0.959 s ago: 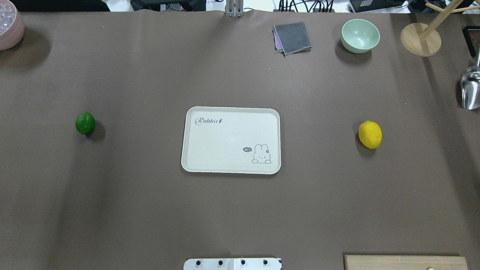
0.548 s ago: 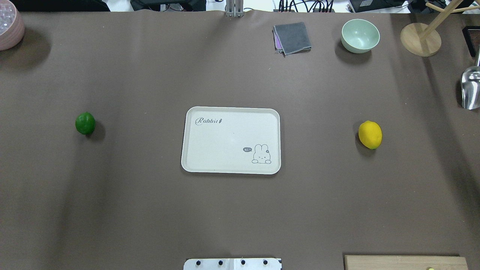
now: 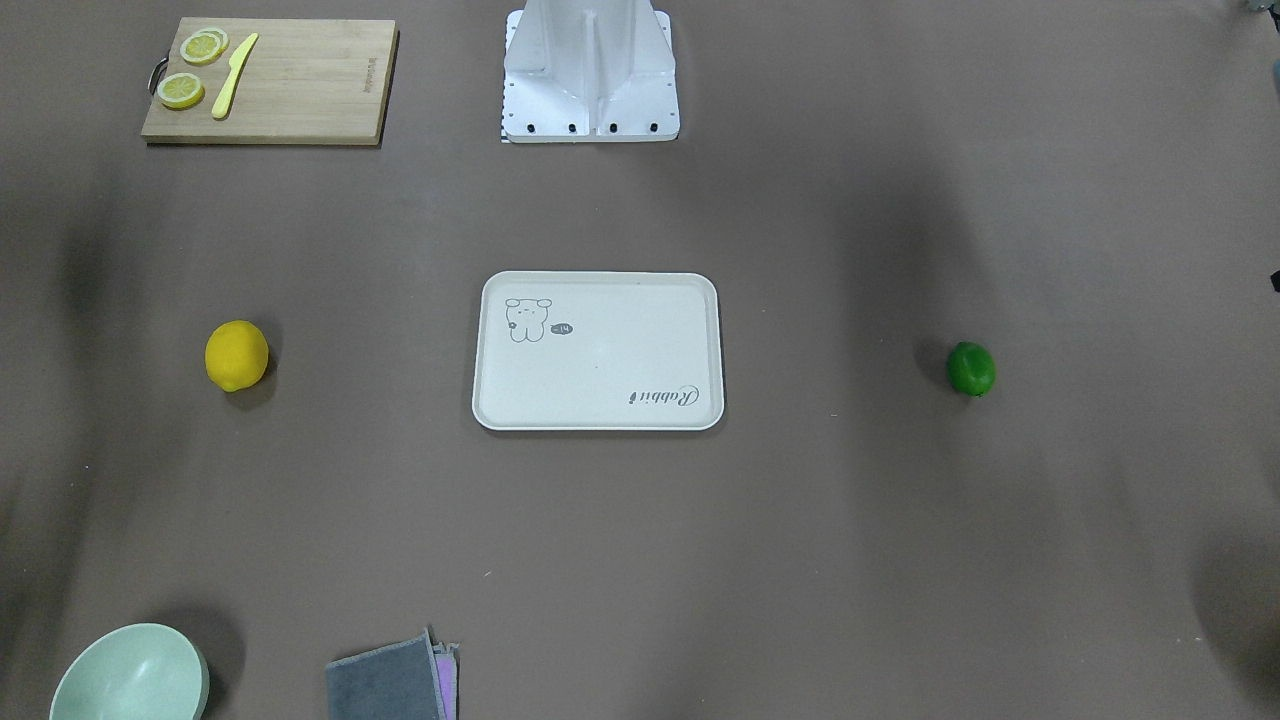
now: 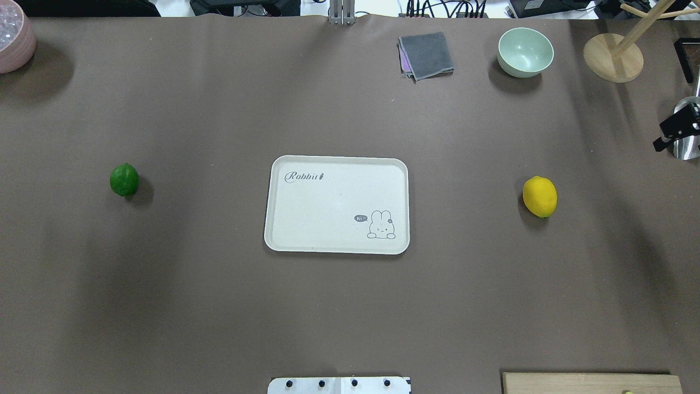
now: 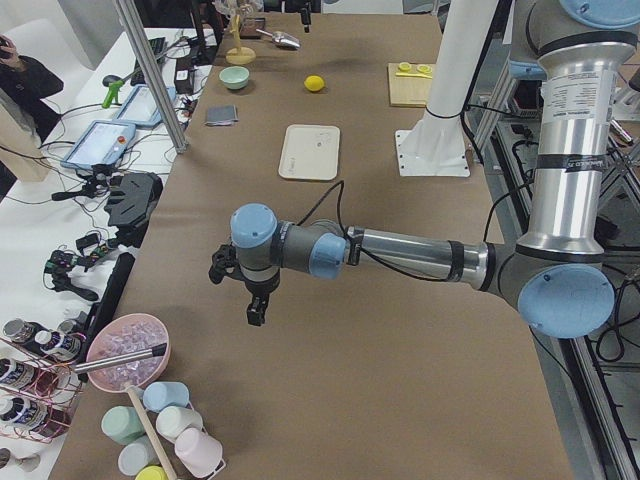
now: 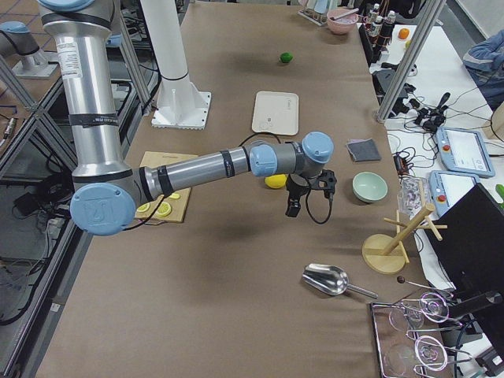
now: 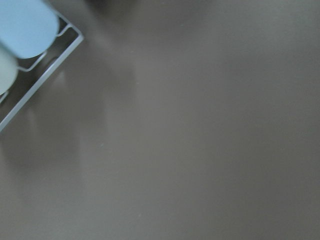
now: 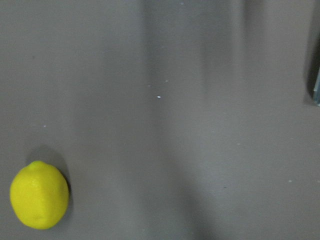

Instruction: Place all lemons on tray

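Right fingers: two dark fingers point down at the table; they stand wide apart, and they hold nothing.
Right gripper point(image 6: 292, 208): hangs above the table near its right end, apart from the yellow lemon. From overhead it shows only partly, over the metal scoop point(image 4: 687, 149).
Left fingers: they point down and hold nothing; they are wide open.
Left gripper point(image 5: 256, 312): hangs above bare brown cloth near the table's left end, well apart from the green lemon.
Yellow lemon point(image 4: 540, 196): lies on the cloth toward the right end, about midway between the robot's edge and the far edge, well apart from the tray.
Green lemon point(image 4: 124, 179): lies on the cloth toward the left end, well apart from the tray.
Tray point(image 4: 333, 200): cream-white, flat on the middle of the table, between the two lemons.
Cutting board point(image 3: 300, 85): at the robot's edge near the right corner, carrying lemon slices point(image 3: 182, 90) and a yellow knife point(image 3: 233, 76).
Pale green bowl point(image 4: 525, 52): at the far edge toward the right end.
Grey cloth point(image 4: 427, 54): folded, at the far edge, just left of the bowl.
Wooden stand point(image 4: 612, 57): at the far right corner.
Pink bowl point(image 4: 13, 41): at the far left corner.
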